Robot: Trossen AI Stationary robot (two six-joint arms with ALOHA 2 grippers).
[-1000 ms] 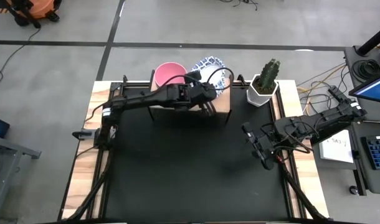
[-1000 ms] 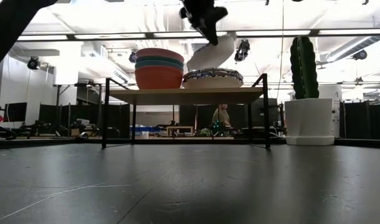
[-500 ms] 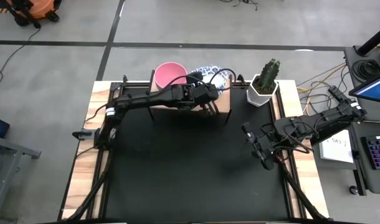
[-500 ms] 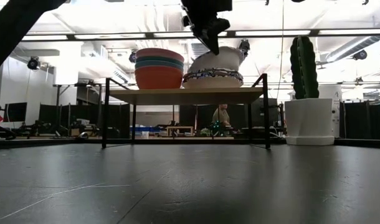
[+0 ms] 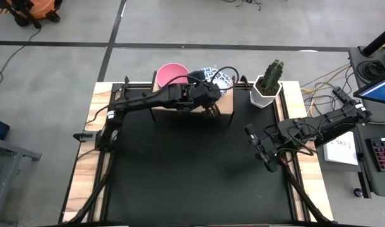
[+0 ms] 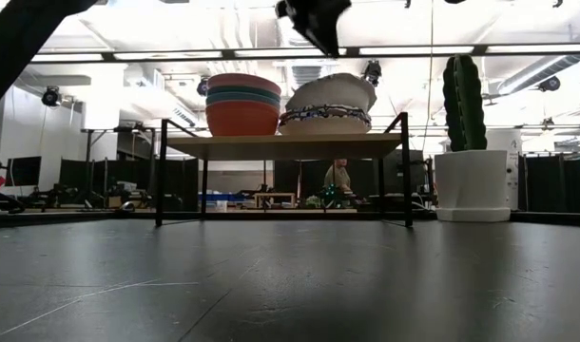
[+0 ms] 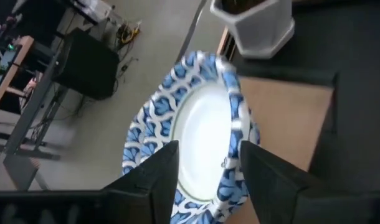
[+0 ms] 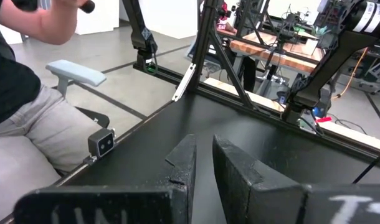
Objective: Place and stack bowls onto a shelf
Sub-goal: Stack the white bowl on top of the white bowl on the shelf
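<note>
On the light wood shelf (image 6: 285, 145) a stack of plain bowls (image 6: 242, 104) stands on the left, with a pink one (image 5: 172, 74) on top. On the right a blue-patterned bowl (image 6: 330, 92) lies tilted, its underside resting in another patterned bowl (image 6: 325, 119). My left gripper (image 6: 317, 24) hangs open just above that top bowl. In the left wrist view its fingers (image 7: 159, 177) frame the bowl (image 7: 199, 127) without touching it. My right gripper (image 5: 259, 148) waits over the table's right side, shut and holding nothing (image 8: 204, 163).
A cactus in a white hexagonal pot (image 5: 267, 88) stands just right of the shelf. The black tabletop (image 5: 192, 170) stretches from the shelf to the near edge. A seated person (image 8: 15, 93) shows beyond the table in the right wrist view.
My left gripper lowered the tilted patterned bowl onto the patterned stack, then opened, let go and rose. The bowl now rests tilted in the bowl below it.
</note>
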